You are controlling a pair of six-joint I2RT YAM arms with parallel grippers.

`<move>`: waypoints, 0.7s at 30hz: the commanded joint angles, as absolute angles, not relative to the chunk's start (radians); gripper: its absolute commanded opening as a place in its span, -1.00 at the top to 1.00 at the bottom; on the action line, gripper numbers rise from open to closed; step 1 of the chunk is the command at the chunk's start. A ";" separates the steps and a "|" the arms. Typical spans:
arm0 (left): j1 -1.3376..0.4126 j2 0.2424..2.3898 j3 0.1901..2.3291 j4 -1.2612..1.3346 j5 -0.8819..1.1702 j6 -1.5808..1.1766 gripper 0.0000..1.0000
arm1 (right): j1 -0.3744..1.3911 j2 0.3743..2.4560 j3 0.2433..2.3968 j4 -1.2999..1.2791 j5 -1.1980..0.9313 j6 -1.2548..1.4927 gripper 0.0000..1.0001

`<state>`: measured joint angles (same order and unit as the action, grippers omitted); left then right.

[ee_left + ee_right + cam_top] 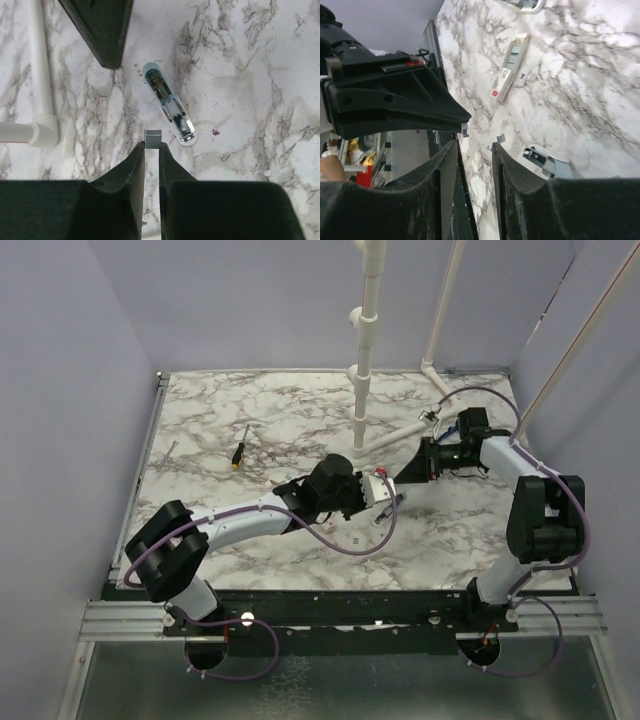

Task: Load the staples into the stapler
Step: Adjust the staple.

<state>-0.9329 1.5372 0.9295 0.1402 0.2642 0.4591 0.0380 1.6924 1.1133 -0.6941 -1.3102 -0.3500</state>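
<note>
1. The left hand (151, 146) is closed on the staples (153, 138), which are pinched at the very fingertips and held well above the surface (240, 75), above and to the side of the stapler's shiny end but not touching it.
2. The stapler (167, 102) lies open on the surface with its loading channel facing up, set diagonally to the fingers. The step in hand is judged to be lowering the strip into that channel.
   - The wrist should be turned until the strip runs parallel with the channel.
   - The strip should then be lowered flat, legs down, and let go only once it is seated between the walls.
3. The right hand (474, 148) is open and holds nothing, and hovers near the stapler. The light stapler is likely to skid when pushed, so it would best be steadied by this hand.
4. Materials, from the left:
   - A white plastic pipe (41, 75) with an elbow joint lies on the surface.
   - The hand's fingers are matte black wedges.
   - The staples appear as a small dull-grey metal block, thin enough to buckle under a hard squeeze.
5. Further right:
   - The stapler is slim and rounded, with a teal tip, a white shell and a bright metal channel.
   - A white oblong box (510, 65) lies well apart.
   - The surface is smooth, glossy marble-patterned, and probably slippery.
</note>
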 commanded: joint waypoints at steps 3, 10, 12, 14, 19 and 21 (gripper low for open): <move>-0.970 1.629 1.032 -0.037 0.247 0.228 0.93 | -0.109 1.632 1.126 -0.744 -1.278 -0.398 0.26; -0.976 1.719 1.103 -0.101 0.279 0.064 1.00 | -0.187 1.545 1.050 -0.730 -1.181 -0.409 0.27; -0.976 1.736 1.113 -0.106 0.273 0.044 1.00 | -0.189 1.515 1.012 -0.717 -1.159 -0.411 0.27; -0.976 1.747 1.115 -0.112 0.252 0.040 1.00 | -0.189 1.490 0.987 -0.707 -1.135 -0.417 0.27; -0.972 1.757 1.094 -0.117 0.194 0.082 1.00 | -0.193 1.465 0.963 -0.699 -1.123 -0.433 0.27; -0.966 1.760 1.088 -0.118 0.187 0.093 1.00 | -0.194 1.465 0.962 -0.696 -1.128 -0.435 0.27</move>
